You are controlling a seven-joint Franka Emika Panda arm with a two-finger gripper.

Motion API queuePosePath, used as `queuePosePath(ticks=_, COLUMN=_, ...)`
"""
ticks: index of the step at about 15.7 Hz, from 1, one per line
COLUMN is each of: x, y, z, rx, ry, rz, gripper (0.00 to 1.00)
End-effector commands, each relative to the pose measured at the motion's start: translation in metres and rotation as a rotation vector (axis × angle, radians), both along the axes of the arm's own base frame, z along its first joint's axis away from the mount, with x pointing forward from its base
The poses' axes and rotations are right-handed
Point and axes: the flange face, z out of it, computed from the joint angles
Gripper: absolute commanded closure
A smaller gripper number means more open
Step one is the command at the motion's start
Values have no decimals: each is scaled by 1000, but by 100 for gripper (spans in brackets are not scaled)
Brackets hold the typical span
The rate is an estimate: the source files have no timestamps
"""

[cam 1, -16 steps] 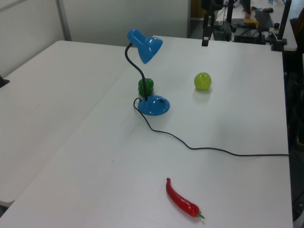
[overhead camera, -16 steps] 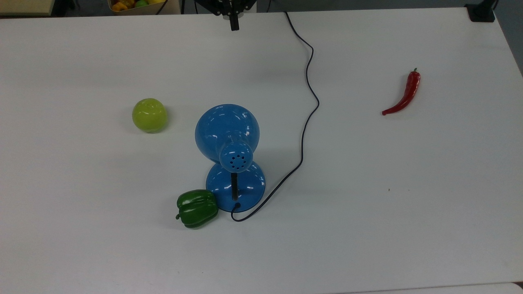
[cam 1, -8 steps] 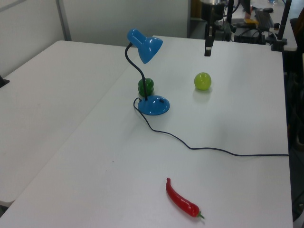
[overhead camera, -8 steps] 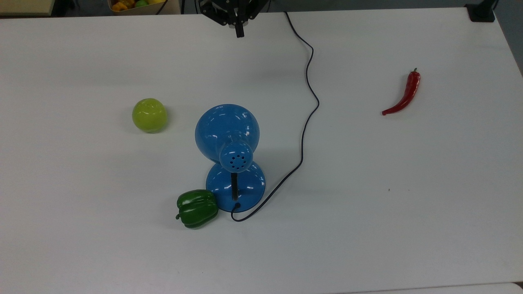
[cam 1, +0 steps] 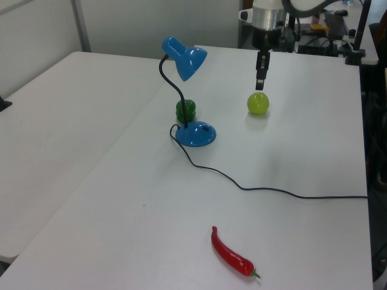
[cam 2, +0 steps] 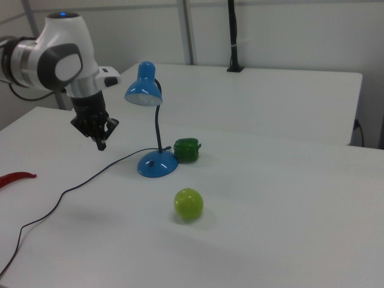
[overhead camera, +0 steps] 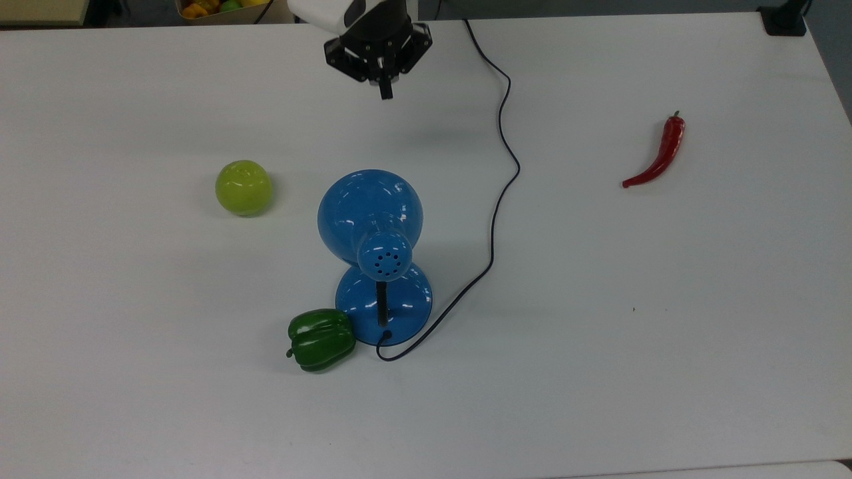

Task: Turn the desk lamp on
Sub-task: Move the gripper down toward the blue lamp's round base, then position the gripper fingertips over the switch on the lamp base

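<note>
Now the desk lamp [overhead camera: 373,233] stands mid-table, its glossy blue dome shade leaning over a round blue base on a thin black neck. I judge it top-heavy and slick: a sideways shove could tip or slide it, so I should press straight down on the base, where a small dark spot in the right view may be the switch, though I can't be sure. My gripper [overhead camera: 385,92] hangs above the table [overhead camera: 665,332], well apart from the lamp, fingers pressed together. A smooth green pepper [overhead camera: 321,339] touches the base; a waxy green apple [overhead camera: 243,187] sits near; the black cord [overhead camera: 502,153] trails off.
</note>
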Motion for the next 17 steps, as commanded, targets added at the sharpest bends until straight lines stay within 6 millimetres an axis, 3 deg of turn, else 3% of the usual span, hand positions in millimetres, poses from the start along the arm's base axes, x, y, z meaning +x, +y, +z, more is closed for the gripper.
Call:
queuePosePath(ticks=1, x=8, y=-2, z=-31, rx=-10, ry=-57, rz=4, gripper=100)
queuePosePath(ticks=11, x=40, y=4, z=-92, rx=19, ry=-254, rz=-85, gripper=100)
queuePosePath(ticks=17, x=58, y=8, z=-110, rx=40, ry=-370, rz=-122, gripper=100)
